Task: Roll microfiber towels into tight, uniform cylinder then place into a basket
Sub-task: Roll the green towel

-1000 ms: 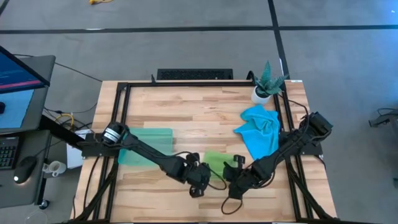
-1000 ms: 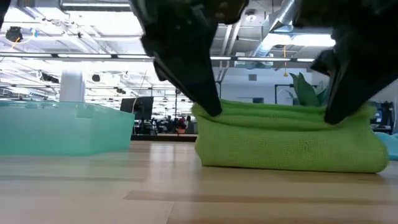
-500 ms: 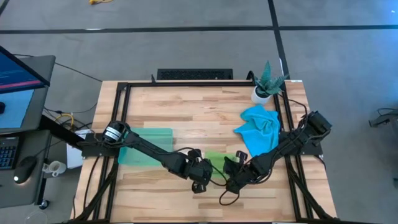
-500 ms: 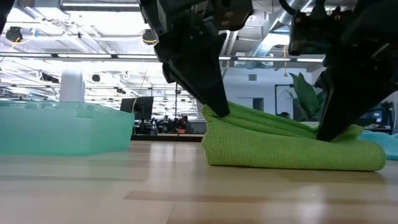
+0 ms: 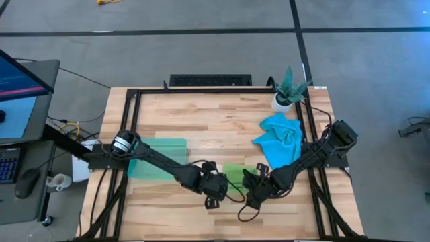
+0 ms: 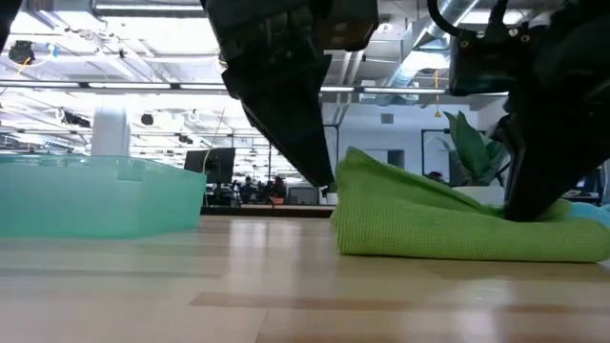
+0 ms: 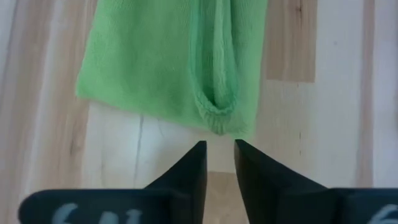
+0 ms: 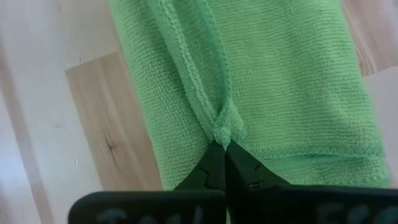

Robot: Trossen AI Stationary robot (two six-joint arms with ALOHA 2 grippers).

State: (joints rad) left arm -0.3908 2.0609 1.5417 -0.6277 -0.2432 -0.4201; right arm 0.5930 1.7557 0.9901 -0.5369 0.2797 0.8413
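The right hand (image 8: 219,163) is clenched on the hem of the green towel (image 5: 236,175), which lies folded on the bench (image 5: 215,121) between both hands. The left hand (image 7: 219,163) has its fingers slightly parted, just off the towel's edge, grasping nothing.

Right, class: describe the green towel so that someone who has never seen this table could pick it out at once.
On the wooden table, look near the front edge, between the two grippers. The green towel lies there, folded into a thick flat bundle. It is lime green, unlike the crumpled blue towel towards the back right, and it is soft cloth, unlike the teal basket on its left.
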